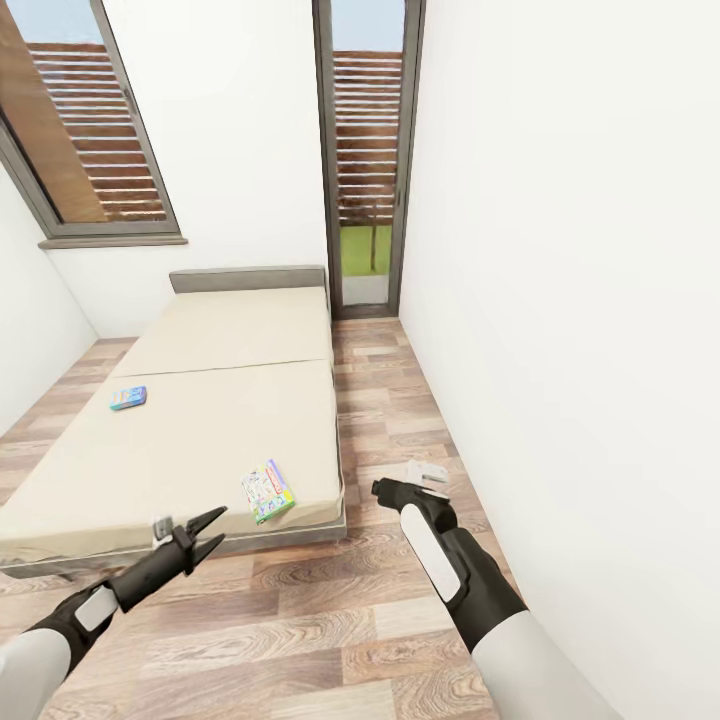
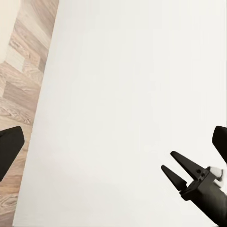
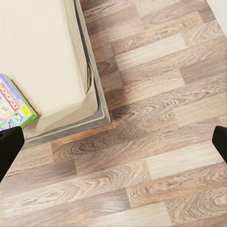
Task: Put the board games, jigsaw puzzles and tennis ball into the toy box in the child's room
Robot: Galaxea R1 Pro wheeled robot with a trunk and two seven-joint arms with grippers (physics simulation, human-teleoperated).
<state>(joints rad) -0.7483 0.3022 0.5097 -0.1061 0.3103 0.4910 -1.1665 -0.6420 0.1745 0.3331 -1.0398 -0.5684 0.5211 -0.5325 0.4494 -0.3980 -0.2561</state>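
We face the bed (image 1: 200,420) with both games not yet collected — the white one (image 1: 267,491) near its foot corner, the small teal one (image 1: 128,398) farther up. Our left gripper (image 1: 205,530) and right gripper (image 3: 113,142) hang spread, empty.

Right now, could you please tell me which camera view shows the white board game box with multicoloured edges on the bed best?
The head view: the white board game box with multicoloured edges lies whole near the corner of the cream mattress. The right wrist view catches part of it, cut by the frame edge. The left wrist view faces a white wall.
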